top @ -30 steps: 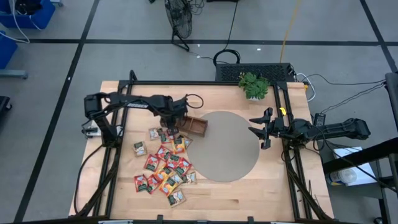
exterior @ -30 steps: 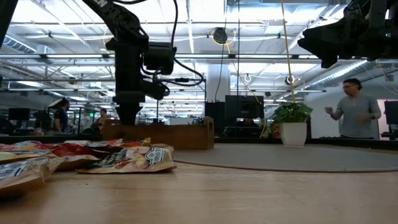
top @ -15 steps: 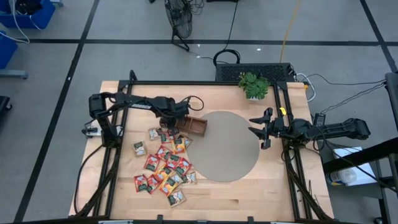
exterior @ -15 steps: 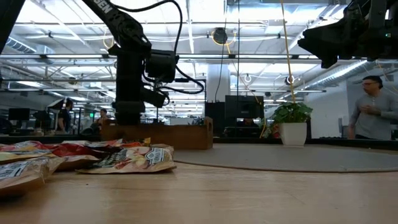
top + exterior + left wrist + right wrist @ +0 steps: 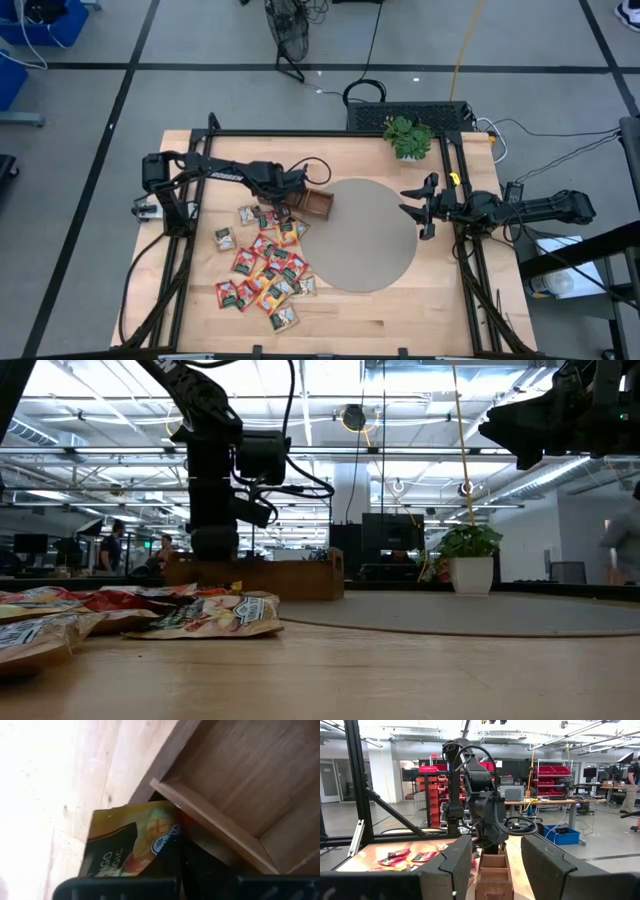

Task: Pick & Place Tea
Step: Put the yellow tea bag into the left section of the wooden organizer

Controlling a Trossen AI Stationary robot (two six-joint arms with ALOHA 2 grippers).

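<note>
Left end effector [image 5: 283,197] is pinched shut on a yellow tea sachet [image 5: 131,841] in the wooden tray [image 5: 312,203]; light, floppy paper, best gripped by an edge. Right end effector [image 5: 418,210] waits part open.

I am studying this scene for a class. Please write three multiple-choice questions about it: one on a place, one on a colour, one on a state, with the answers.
1. Where does the potted plant stand on the table?
A. at the far edge, toward the right arm's side
B. among the sachets
C. inside the tray

2. What colour are most of the tea sachets in the pile?
A. blue
B. red
C. black

3. In what state is the left gripper, at the end of the wooden tray?
A. wide open and empty
B. out of sight
C. shut on a yellow sachet

Answers:
1 A, the high view shows it there.
2 B, red packets dominate the pile.
3 C, the left wrist view shows the sachet between its fingers.
</note>
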